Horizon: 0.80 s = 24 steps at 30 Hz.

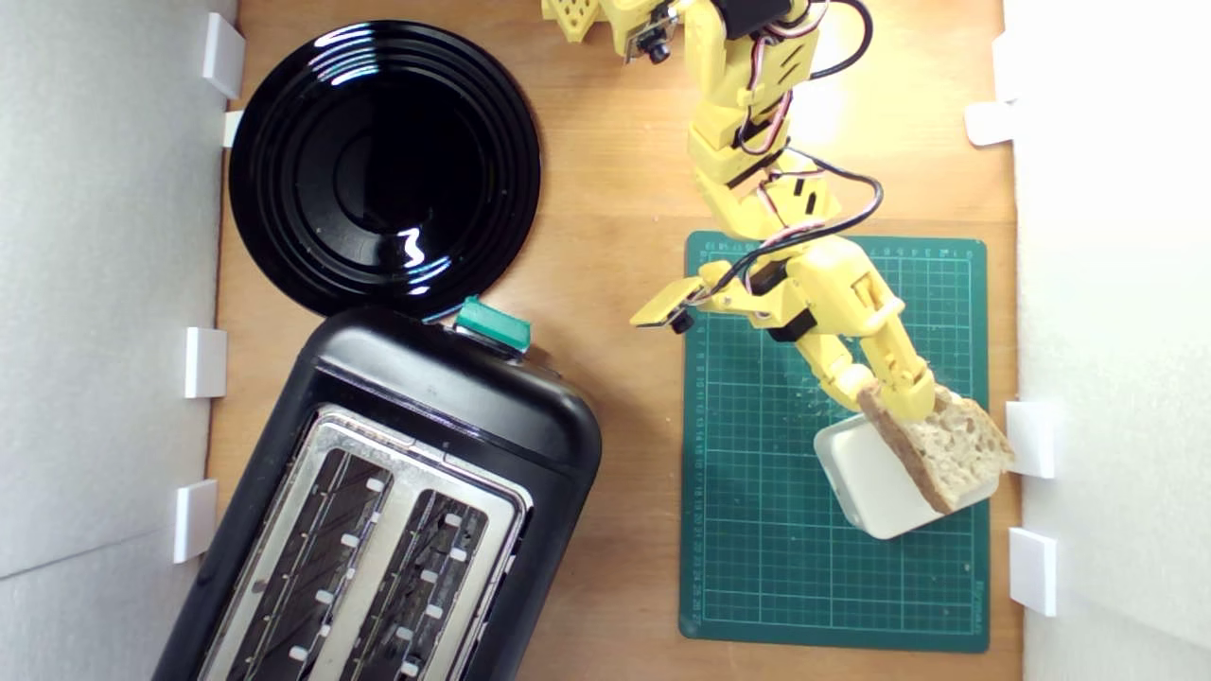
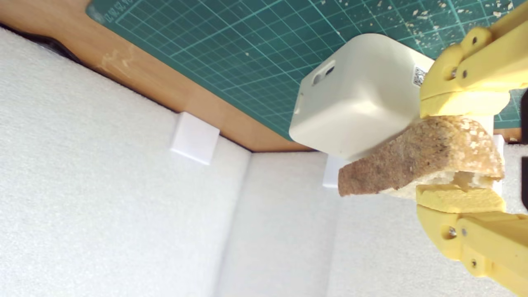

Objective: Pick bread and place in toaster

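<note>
The yellow gripper (image 1: 899, 392) is closing on the bread slice (image 1: 946, 445) at its crust, above the white block (image 1: 866, 482) at the exterior view's right. Lift clear, carry left, and align the slice with a slot of the toaster (image 1: 378, 511).

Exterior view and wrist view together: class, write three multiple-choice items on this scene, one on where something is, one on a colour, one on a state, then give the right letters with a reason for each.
1. Where is the bread?
A. in a toaster slot
B. on the black plate
C. over the green mat, by the white block

2. What colour is the toaster's lever knob?
A. red
B. teal-green
C. white

3. What is the state of the gripper?
A. closing on the bread
B. shut, holding nothing
C. out of view

Answers: 1 C, the slice overlaps the white block on the green mat. 2 B, the knob on the toaster is teal-green. 3 A, the wrist view shows both yellow fingers around the slice, not yet shut on it.
</note>
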Available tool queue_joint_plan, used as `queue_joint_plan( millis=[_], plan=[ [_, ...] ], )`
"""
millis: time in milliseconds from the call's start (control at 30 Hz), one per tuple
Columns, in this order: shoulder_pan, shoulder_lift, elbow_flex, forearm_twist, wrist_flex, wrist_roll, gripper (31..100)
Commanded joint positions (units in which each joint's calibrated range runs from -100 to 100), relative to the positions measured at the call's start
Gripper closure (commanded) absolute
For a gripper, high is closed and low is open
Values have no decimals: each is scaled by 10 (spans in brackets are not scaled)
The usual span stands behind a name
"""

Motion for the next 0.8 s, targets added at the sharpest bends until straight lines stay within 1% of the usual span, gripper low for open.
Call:
queue_joint_plan(
  millis=[0,167,367,533,767],
  plan=[
    [-6,-12,-23,-7,-18,1,640],
    [-7,-16,-21,-7,-17,0,692],
    [-8,-18,-19,-8,-17,-1,726],
    [-3,-46,-17,-8,-3,-2,760],
    [-2,-103,-17,-8,69,-2,767]
  ],
)
